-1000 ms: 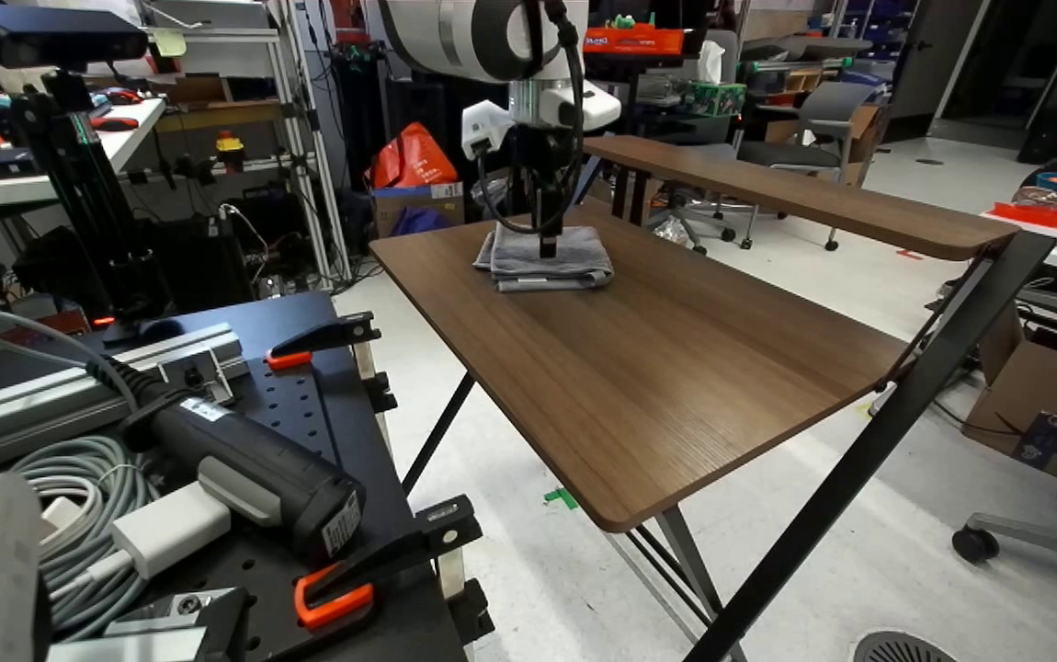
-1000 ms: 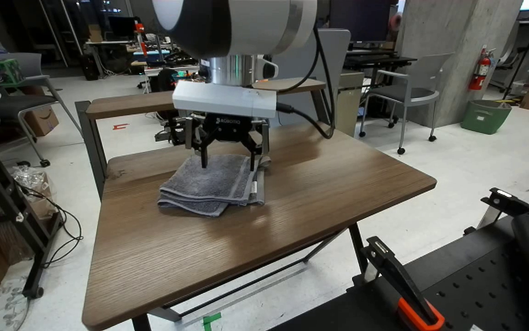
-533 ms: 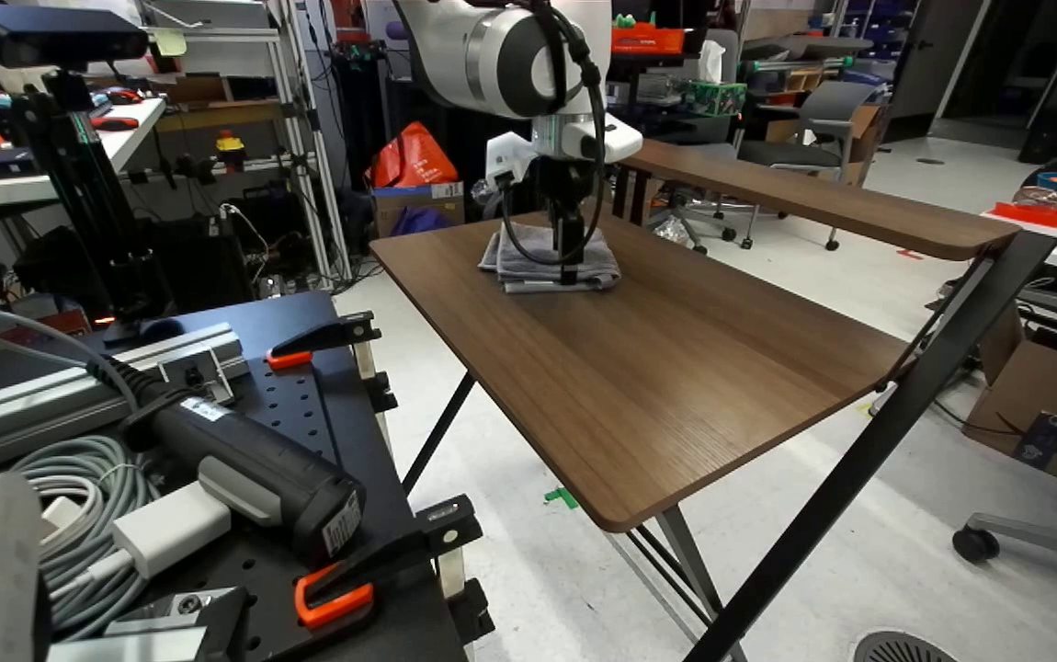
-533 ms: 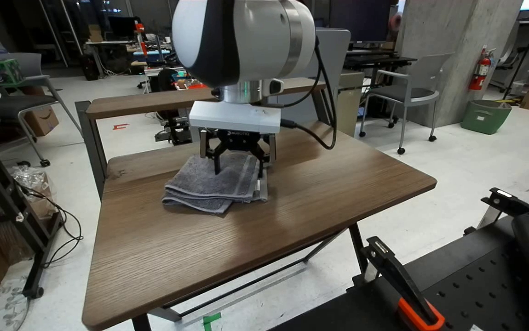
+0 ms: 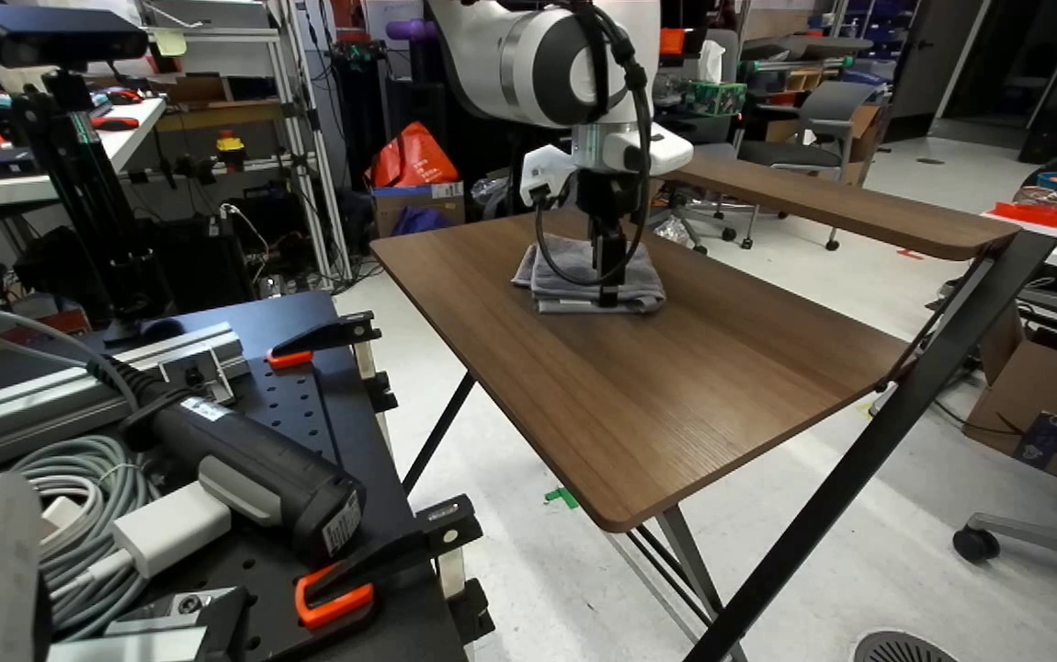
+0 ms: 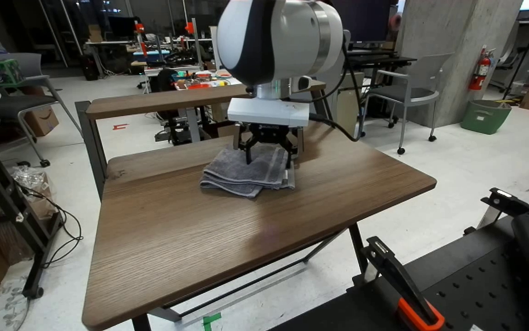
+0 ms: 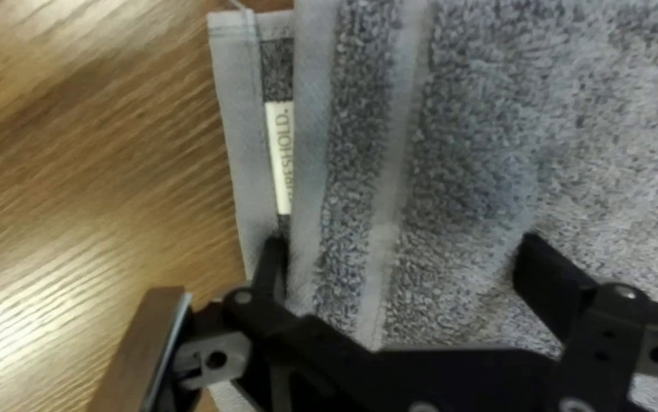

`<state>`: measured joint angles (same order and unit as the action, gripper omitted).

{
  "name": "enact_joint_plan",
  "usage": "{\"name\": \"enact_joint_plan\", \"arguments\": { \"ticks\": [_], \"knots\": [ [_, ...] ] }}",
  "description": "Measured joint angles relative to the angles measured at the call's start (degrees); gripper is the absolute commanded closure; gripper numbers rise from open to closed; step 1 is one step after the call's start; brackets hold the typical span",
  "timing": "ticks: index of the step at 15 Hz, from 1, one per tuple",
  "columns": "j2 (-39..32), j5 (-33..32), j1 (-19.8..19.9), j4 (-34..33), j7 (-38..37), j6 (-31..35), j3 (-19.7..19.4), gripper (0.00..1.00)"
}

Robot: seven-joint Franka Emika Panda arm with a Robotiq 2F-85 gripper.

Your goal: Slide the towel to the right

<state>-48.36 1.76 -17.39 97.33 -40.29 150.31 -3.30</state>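
The towel [image 5: 648, 283] is a folded grey cloth with lighter bands and a white label, lying flat on the brown tabletop. It shows in both exterior views [image 6: 227, 169] and fills most of the wrist view [image 7: 478, 114]. My gripper [image 6: 268, 164] points straight down over the towel, with its fingers spread wide apart. In the wrist view my gripper [image 7: 402, 241] has one fingertip at the banded edge beside the label and the other on the fluffy top. Both tips seem to touch the cloth. No cloth is pinched between them. The towel's far corner is partly behind the gripper.
The brown table [image 6: 177, 239] has a raised shelf [image 6: 154, 103] along one long side. A black cart [image 5: 289, 405] with clamps and a scanner-like tool [image 5: 244, 460] stands near the table. A cable loops beside my wrist.
My gripper has come down onto the towel, fingers staying apart. Gripper and towel have then moved together, to the right in both exterior views.
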Motion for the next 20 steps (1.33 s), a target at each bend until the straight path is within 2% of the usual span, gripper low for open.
{"name": "enact_joint_plan", "arguments": {
  "ticks": [11,16,20],
  "knots": [
    [3.0,0.8,10.9,5.1,0.9,0.0,-5.4,0.0],
    [5.2,1.3,12.2,7.3,3.1,0.0,-4.7,0.0],
    [12.0,2.0,11.6,12.4,7.9,-1.7,-1.3,0.0]
  ]
}}
